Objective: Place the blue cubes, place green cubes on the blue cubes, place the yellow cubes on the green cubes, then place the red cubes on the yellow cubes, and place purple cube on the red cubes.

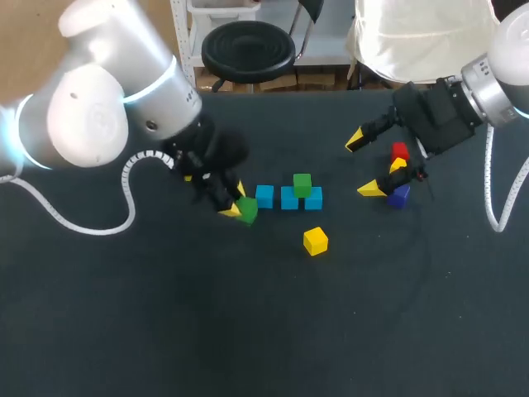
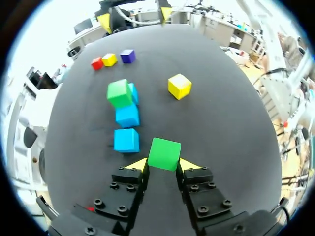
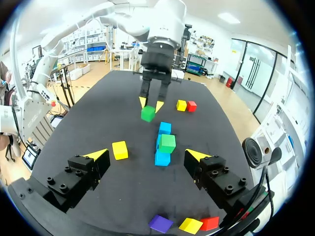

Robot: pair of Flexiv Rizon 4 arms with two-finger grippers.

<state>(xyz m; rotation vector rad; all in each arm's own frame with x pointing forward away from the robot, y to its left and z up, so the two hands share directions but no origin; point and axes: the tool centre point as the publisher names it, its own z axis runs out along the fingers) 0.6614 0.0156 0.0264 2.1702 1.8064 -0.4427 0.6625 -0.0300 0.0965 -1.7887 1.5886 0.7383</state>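
Dark tabletop [image 2: 221,123]; left hand [image 2: 163,166] grips green cube [image 2: 164,153] beside blue cubes [image 2: 127,140].

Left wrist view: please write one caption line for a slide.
Left gripper shut on a green cube near the blue row; second green cube already stacked.

A green cube [image 1: 302,184] sits atop two of three aligned blue cubes [image 1: 288,198].
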